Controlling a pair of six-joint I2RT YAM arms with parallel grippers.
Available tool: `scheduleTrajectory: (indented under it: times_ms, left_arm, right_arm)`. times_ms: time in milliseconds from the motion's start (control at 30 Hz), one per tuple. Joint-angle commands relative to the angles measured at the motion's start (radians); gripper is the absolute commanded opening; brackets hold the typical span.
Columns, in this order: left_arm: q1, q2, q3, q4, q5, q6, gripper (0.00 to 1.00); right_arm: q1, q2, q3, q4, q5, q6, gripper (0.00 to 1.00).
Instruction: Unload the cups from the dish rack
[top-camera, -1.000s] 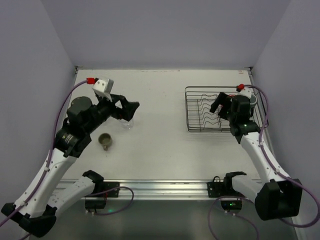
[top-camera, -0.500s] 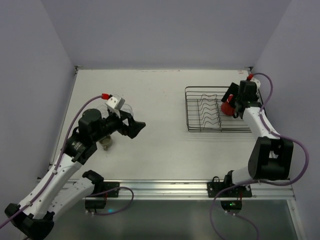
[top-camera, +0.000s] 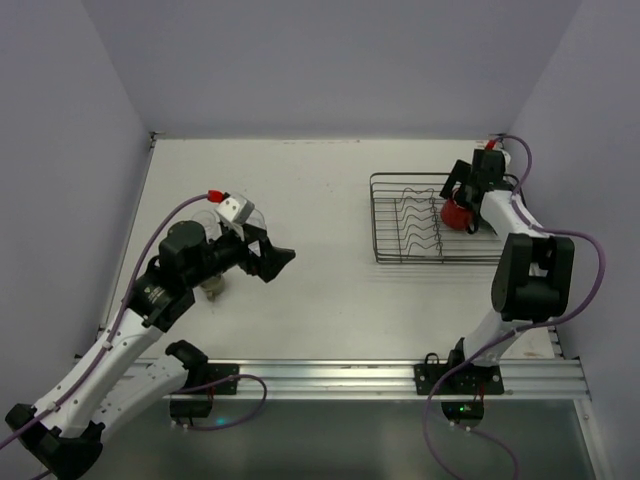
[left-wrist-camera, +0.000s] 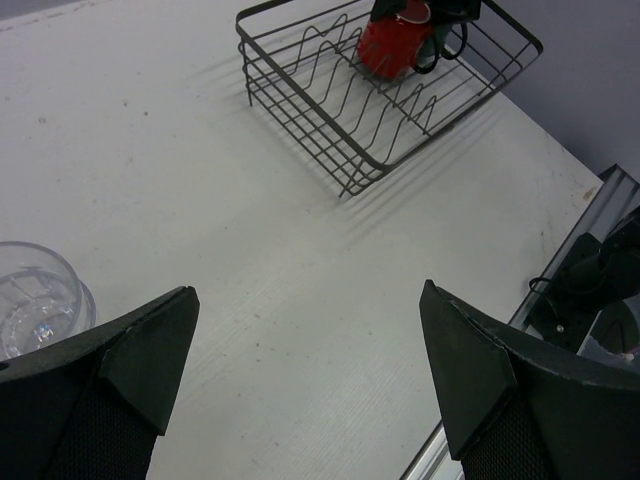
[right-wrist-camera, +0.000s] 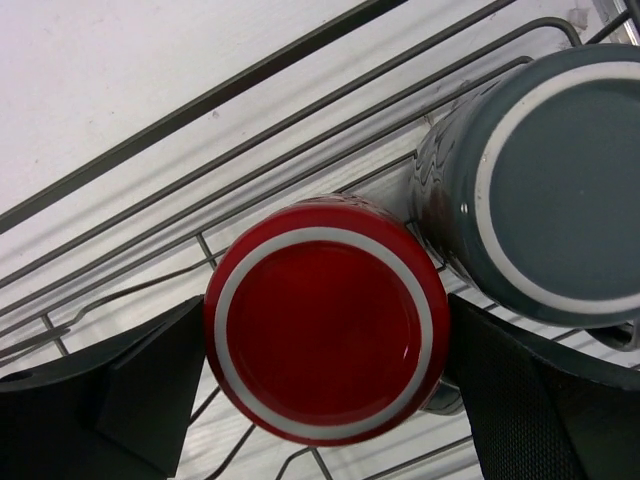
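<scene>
Right gripper (right-wrist-camera: 325, 400) straddles red cup (right-wrist-camera: 325, 345) in dish rack (top-camera: 405, 250)

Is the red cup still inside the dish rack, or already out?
Inside: the red cup sits bottom-up on the dish rack wires, between the right gripper's fingers.

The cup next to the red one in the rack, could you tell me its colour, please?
Dark grey cup, with a pale ring around its base; the right wrist view shows it best.

Dish rack (top-camera: 436, 232) sited near the tabletop (top-camera: 330, 190) right edge; two cups (right-wrist-camera: 327, 346) held inside, side by side. Clear cup (left-wrist-camera: 35, 298) placed toward the left edge.
</scene>
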Motion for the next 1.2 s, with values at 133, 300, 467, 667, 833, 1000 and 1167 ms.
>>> scheduleTrajectory:
  times_ms: [133, 300, 467, 667, 833, 1000, 1167]
  left_arm:
    - [-0.002, 0.011, 0.003, 0.019, -0.003, 0.025, 0.99]
    - [-0.002, 0.020, 0.004, 0.021, -0.003, 0.021, 0.99]
    - [-0.002, 0.038, 0.017, 0.038, 0.026, -0.011, 0.98]
    - [-0.002, 0.063, 0.027, 0.134, 0.142, -0.126, 0.94]
    - [-0.015, 0.125, -0.009, 0.366, 0.268, -0.275, 0.92]
    - [-0.080, 0.234, -0.040, 0.562, 0.273, -0.406, 0.93]
    - [-0.144, 0.339, -0.049, 0.669, 0.239, -0.464, 0.90]
  right_arm:
    - [-0.002, 0.027, 0.056, -0.029, -0.009, -0.029, 0.92]
    - [0.032, -0.091, 0.001, 0.020, 0.043, -0.040, 0.62]
    - [0.066, -0.264, -0.045, 0.063, 0.042, -0.025, 0.54]
    - [0.075, -0.466, -0.123, 0.119, -0.125, 0.052, 0.48]
    - [0.092, -0.681, -0.317, 0.312, -0.498, 0.228, 0.48]
    - [0.225, -0.783, -0.502, 0.609, -0.795, 0.481, 0.48]
    - [0.326, -0.789, -0.641, 0.931, -0.916, 0.715, 0.48]
